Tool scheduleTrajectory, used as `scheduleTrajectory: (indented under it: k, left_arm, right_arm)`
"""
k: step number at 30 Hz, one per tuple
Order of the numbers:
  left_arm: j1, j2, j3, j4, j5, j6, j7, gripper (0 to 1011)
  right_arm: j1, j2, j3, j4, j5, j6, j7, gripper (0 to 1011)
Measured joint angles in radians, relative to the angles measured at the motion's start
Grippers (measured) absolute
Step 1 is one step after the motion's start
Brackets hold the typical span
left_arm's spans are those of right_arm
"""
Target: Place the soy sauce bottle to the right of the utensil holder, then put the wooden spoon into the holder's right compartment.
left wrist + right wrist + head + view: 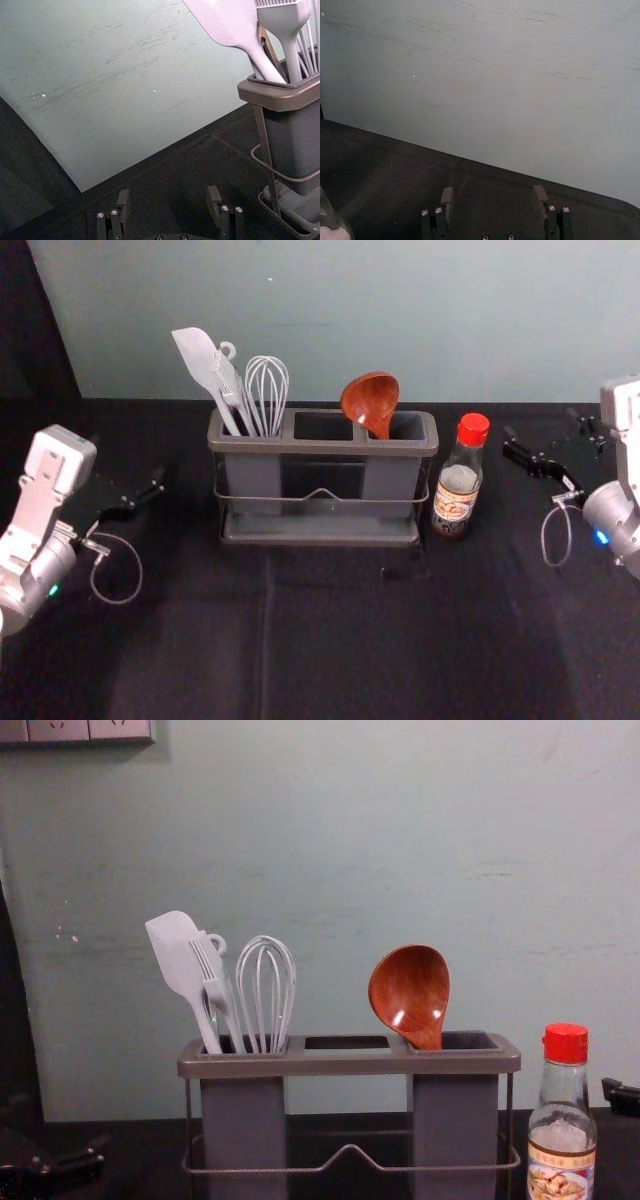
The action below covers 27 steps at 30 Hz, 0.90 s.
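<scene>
At the right side of the utensil holder [322, 447], just beside its end, you have the soy sauce bottle [457, 480]. It stands upright on the dark surface [330, 630], with its red cap on top. The wooden spoon [370, 400] is in the right compartment of the holder, and you can see that its bowl is up and leans a little to the left, above the rim.

Your left claw [128, 458] is well apart from the holder, at its left side. In the left wrist view, its two fingers are spread, so it is released. Your right claw [541, 424] is to the right of the holder, farther out than the bottle. It is also released, and in its wrist view you see the fingers wide from each other.

In the left compartment of the holder, you find the light-coloured spatula [200, 358], the brush [212, 975] and the whisk [267, 385], all standing with their heads up. Behind the holder rises the pale wall [330, 310].
</scene>
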Motion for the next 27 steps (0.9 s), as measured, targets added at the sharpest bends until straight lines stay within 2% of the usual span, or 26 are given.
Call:
scheduleTrajectory:
  k: [27]
  left_arm:
    - [0.0, 0.0, 0.0, 0.0, 0.0, 0.0, 0.0, 1000]
  right_arm:
    - [0.0, -0.001, 0.0, 0.0, 0.003, 0.0, 0.002, 1003]
